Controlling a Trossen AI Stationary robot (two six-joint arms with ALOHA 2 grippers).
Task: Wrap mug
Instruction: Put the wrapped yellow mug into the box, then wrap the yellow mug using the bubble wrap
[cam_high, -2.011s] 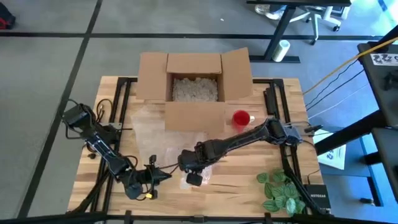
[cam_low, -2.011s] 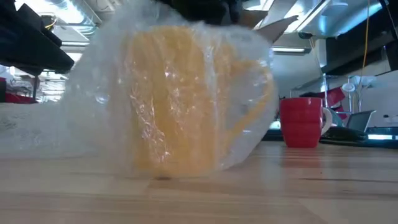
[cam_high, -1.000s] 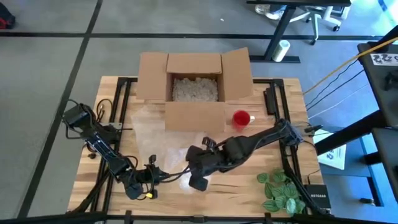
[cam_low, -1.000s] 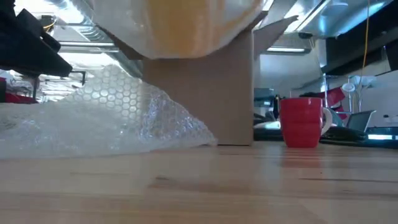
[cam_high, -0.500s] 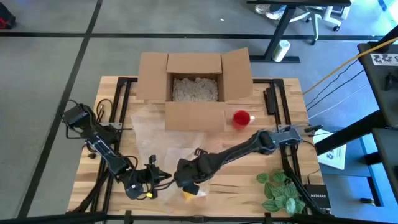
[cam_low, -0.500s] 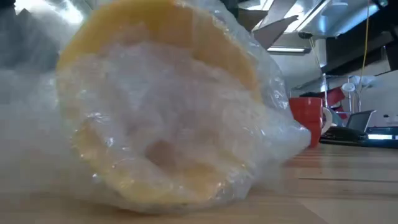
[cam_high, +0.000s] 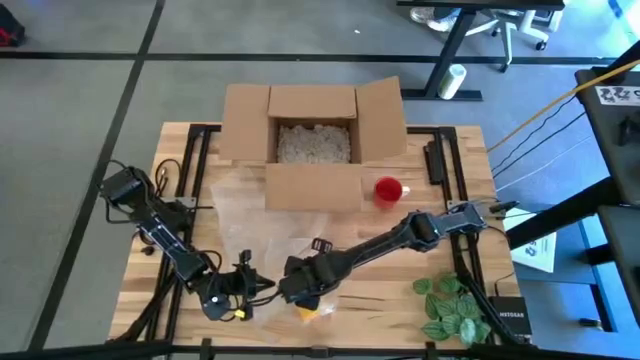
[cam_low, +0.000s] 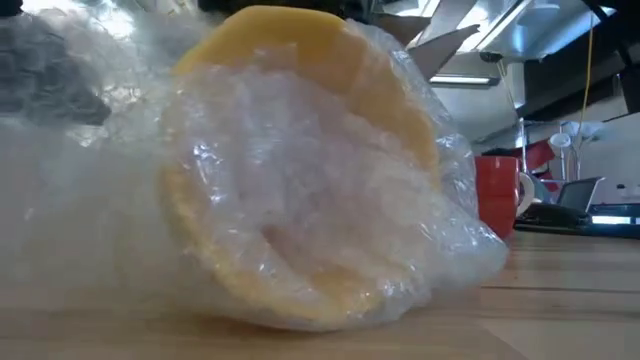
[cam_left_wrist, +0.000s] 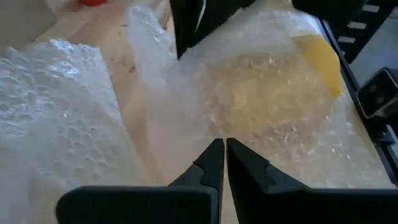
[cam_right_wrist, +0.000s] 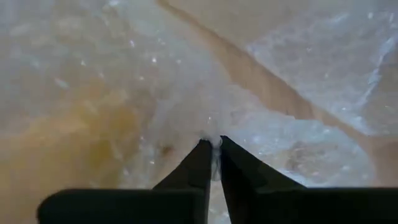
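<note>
The open brown cardboard box, filled with pale packing material, stands at the far middle of the wooden slatted table, probably as the place where a wrapped mug is to go. Nearer, a clear sheet of bubble wrap lies spread flat over the table's left-middle, with more of it gathered toward the near edge. There the yellow ceramic mug lies tipped on its side under a loose skin of the wrap, its mouth turned toward the low camera; lying down it can likely be rolled into the sheet. A small red mug stands apart, just right of the box, and a green leafy sprig rests at the near right corner.

The right gripper is over the yellow mug, its fingers pressed together on a thin fold of wrap, apparently pulling the film taut across the mug. The left gripper is just beside the bundle, its fingers nearly touching each other; whether wrap is caught between them I cannot tell.
</note>
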